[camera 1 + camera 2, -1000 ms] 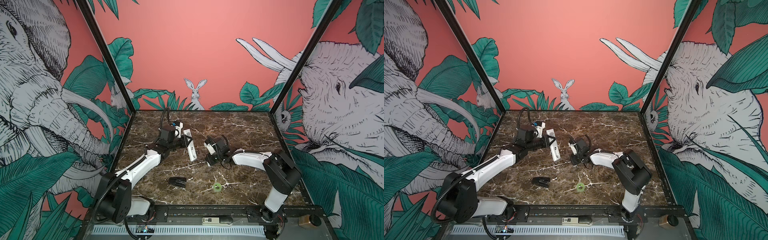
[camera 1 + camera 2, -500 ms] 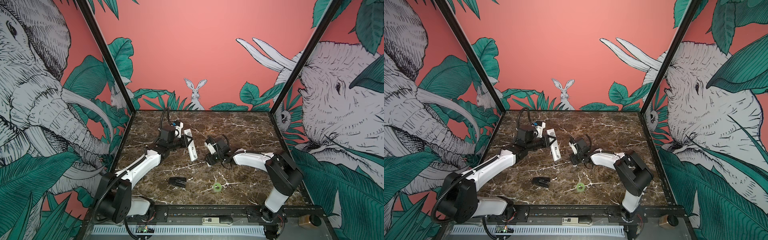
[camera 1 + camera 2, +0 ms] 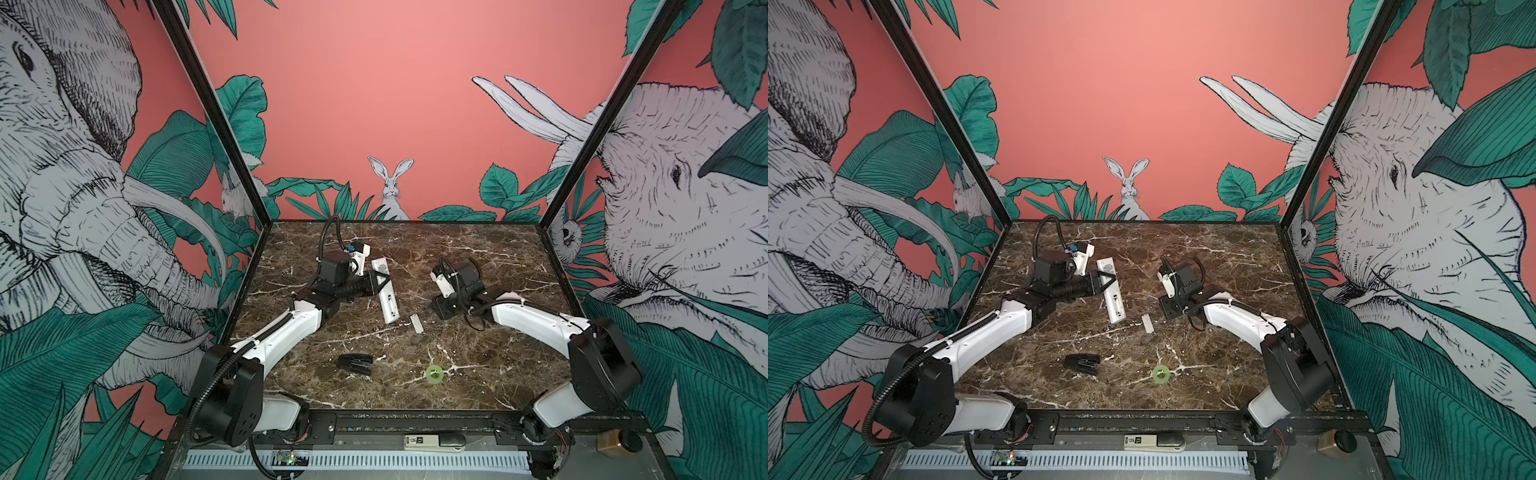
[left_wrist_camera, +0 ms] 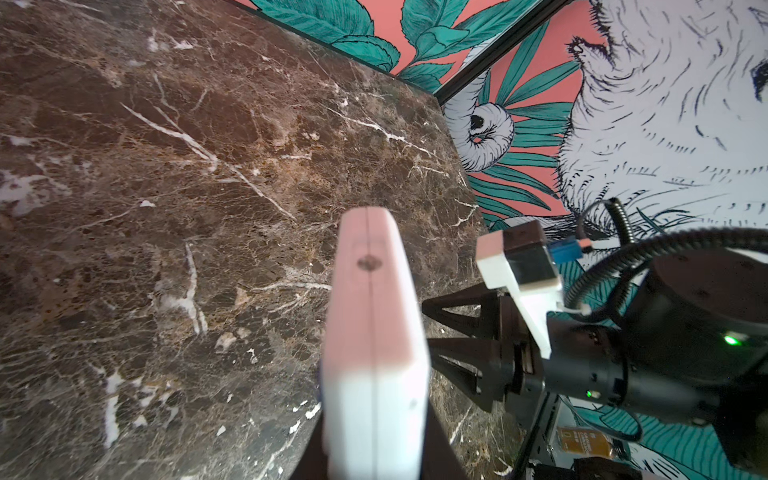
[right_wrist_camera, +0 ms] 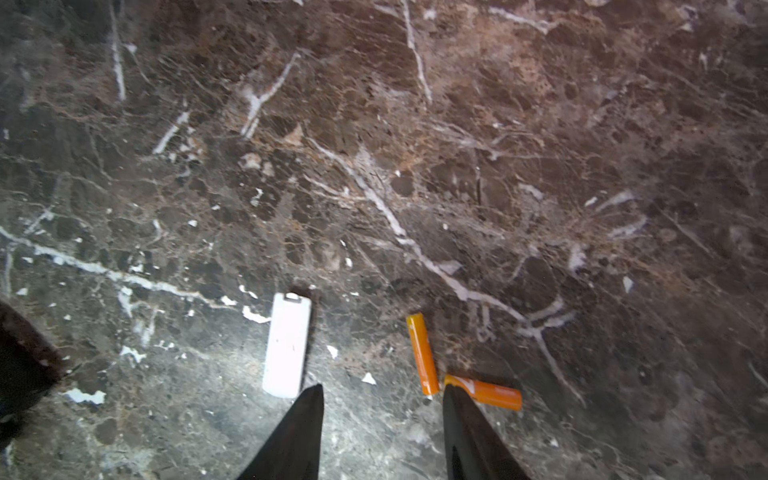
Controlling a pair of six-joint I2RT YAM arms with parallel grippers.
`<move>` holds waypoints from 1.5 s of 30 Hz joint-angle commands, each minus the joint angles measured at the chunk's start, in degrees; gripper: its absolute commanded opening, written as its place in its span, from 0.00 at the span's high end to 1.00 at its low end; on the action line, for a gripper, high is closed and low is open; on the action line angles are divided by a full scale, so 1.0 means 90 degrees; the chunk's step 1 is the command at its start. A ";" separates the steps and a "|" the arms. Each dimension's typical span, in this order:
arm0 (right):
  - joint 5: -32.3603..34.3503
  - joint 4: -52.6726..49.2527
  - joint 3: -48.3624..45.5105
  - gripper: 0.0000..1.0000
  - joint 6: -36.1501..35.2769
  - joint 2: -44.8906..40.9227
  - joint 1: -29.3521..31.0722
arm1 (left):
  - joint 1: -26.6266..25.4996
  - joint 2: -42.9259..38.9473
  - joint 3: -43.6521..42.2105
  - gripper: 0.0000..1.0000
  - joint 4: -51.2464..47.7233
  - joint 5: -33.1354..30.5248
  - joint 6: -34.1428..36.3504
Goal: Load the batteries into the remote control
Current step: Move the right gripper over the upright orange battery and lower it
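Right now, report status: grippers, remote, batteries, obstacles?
Left gripper shut on long slim white remote. Right gripper open, empty, beside two thin orange batteries. Small white cover nearby, not blocking.

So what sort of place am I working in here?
Probably a staged robot test cell, not a home: a marble-look tabletop boxed in by jungle-mural panels on black frame posts, with left arm and right arm mounted on its front rail.

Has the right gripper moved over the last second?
Yes. Judged against the still green tape ring, the right gripper has shifted rightward, away from the remote control, exposing the white cover piece.
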 commanded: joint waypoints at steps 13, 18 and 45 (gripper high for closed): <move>-0.0079 -0.0515 0.0532 0.58 -0.0622 0.1070 -0.0132 | 0.0045 0.0006 -0.0035 1.00 0.0326 0.0359 0.0010; -0.0052 -0.0469 0.0581 0.59 -0.0630 0.1236 -0.0130 | 0.0045 0.0085 0.0009 1.00 0.0375 0.0397 -0.0012; 0.0047 -0.0546 0.0565 0.64 -0.0654 0.1516 -0.0128 | 0.0043 0.0172 0.0137 1.00 0.0366 0.0408 -0.0011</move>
